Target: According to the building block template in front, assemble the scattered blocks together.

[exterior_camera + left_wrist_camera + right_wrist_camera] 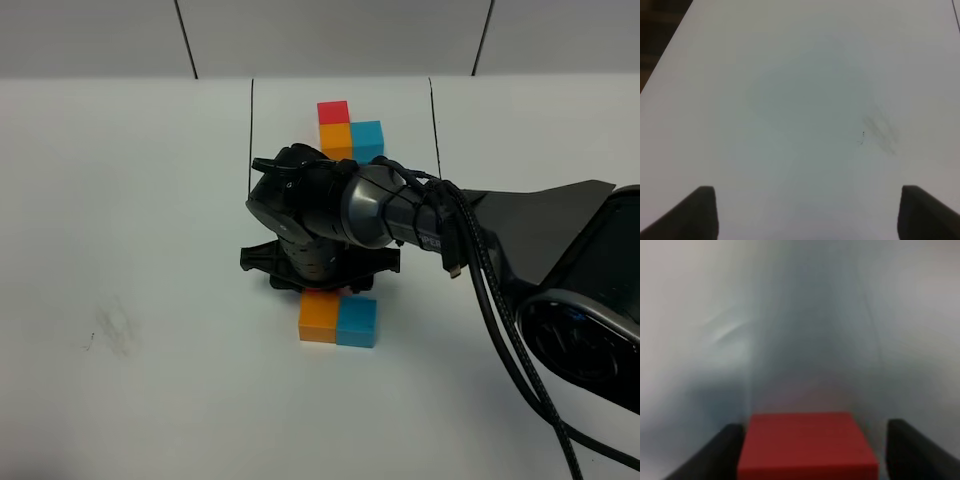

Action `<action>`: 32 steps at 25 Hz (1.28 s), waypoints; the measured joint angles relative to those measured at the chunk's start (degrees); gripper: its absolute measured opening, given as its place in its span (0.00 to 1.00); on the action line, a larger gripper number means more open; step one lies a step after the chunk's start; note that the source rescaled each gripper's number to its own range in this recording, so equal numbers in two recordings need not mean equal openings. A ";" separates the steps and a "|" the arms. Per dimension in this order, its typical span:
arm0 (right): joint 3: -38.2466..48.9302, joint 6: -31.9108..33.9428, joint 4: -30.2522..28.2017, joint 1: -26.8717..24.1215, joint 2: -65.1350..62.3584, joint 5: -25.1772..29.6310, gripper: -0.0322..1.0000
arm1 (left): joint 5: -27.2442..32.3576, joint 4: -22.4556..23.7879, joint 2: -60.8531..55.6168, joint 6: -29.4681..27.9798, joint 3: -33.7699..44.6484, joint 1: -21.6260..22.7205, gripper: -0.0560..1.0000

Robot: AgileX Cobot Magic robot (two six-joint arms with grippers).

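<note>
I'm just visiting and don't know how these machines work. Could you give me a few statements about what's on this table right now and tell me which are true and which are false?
1. An orange block and a light blue block sit side by side, touching. True.
2. The right gripper has a green block between its fingers. False: the block there is the red block.
3. The template by the far edge shows red above orange, with blue beside orange. True.
4. The left gripper is holding a block. False: it is open, with only bare table below.
5. A yellow block lies on the table's left side. False: only a faint smudge shows there.
</note>
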 joint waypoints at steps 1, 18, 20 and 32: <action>0.00 -0.41 -1.17 0.00 -0.37 0.20 0.70 | 0.00 0.00 0.00 0.00 0.00 0.00 0.84; 0.10 -14.99 -35.99 -11.91 -28.93 7.51 1.00 | 0.00 0.00 0.00 0.11 0.00 0.00 0.84; 0.10 -20.66 -35.95 -17.28 -34.50 6.61 1.00 | 0.00 0.00 0.00 0.11 0.00 0.00 0.84; 1.30 -65.48 -7.89 -55.11 -59.11 13.28 1.00 | 0.00 0.00 0.00 0.11 0.00 0.00 0.84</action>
